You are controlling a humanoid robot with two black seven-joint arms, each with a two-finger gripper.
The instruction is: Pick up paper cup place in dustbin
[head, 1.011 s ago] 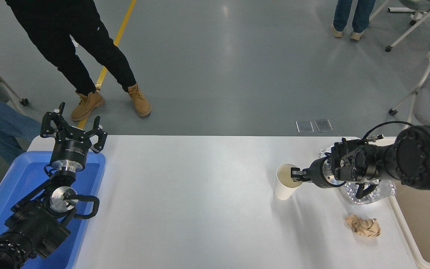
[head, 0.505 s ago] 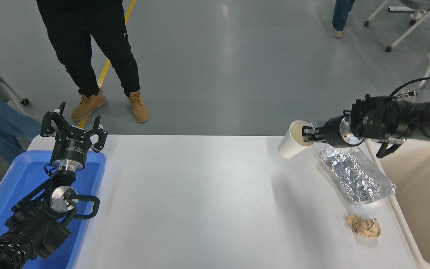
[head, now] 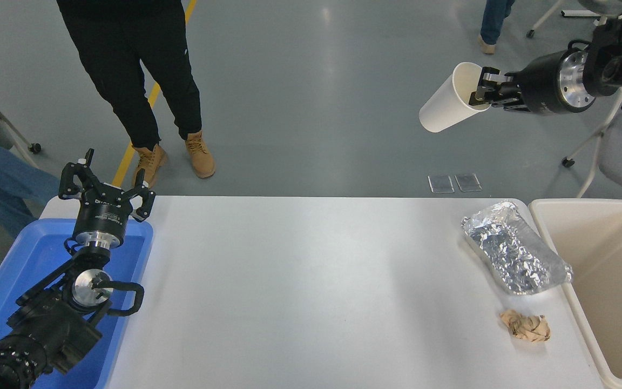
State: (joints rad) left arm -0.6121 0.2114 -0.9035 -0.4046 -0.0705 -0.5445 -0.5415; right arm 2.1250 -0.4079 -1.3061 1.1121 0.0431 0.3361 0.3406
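So the right gripper (head: 482, 93) is pinching the paper cup (head: 450, 106) by its rim, one finger inside, holding it tilted high above the table's far right. Pickup's done; it's not over the dustbin (head: 554, 227) yet, so the drop's left. Left gripper (head: 107, 181) is sitting open over the blue tray (head: 19, 270).

I worked in a lab or test hall. A grey coated floor (head: 311, 97) with a yellow line (head: 151, 97), wheeled chairs (head: 594, 146) and people (head: 138, 70) standing round my white table (head: 300, 292) showed it.
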